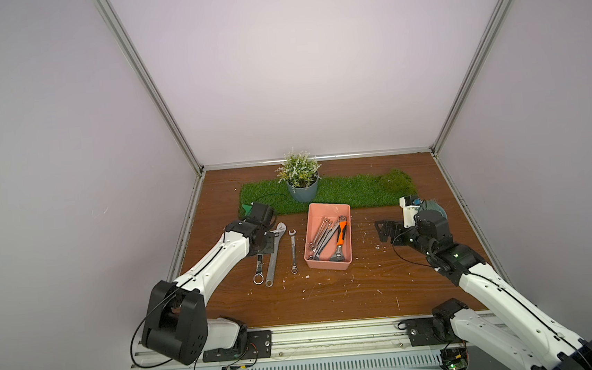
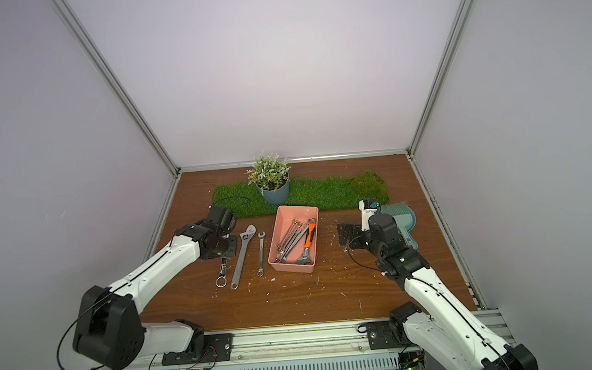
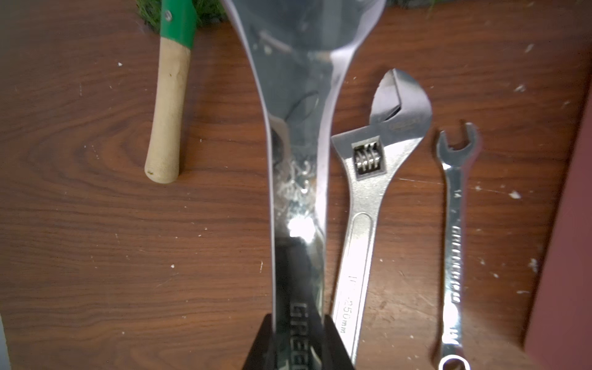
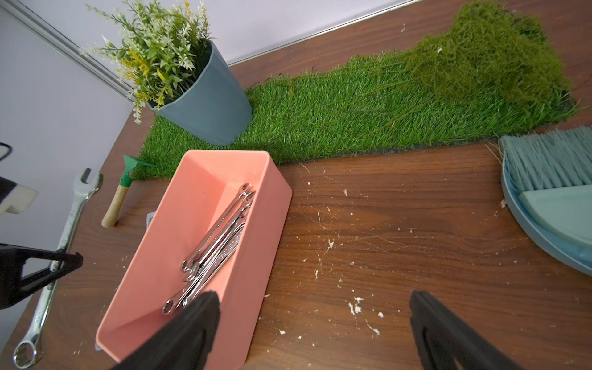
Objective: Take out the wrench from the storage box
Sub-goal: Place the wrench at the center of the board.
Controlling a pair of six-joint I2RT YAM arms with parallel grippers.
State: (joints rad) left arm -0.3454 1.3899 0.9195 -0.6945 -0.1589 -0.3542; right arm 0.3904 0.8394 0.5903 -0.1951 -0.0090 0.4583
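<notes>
Salmon-pink storage box (image 1: 326, 265), 2 wrenches (image 1: 275, 256) (image 1: 293, 251) beside, 1 wrench (image 3: 298, 192) in left fingers (image 3: 261, 349)

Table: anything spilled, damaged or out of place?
White crumbs litter the table, mostly on the near and right sides of the pink box, with fine scratches in the wood. Nothing else looks off.

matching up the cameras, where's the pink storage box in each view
In both top views: the storage box sits mid-scene, just in front of the grass mat.
Left wrist: only a dark pink strip of its wall, past the slim wrench.
Right wrist: large and close, in front of the plant pot, wrenches inside.
Shared landmark: the grass mat, only a sliver in the left wrist view.
</notes>
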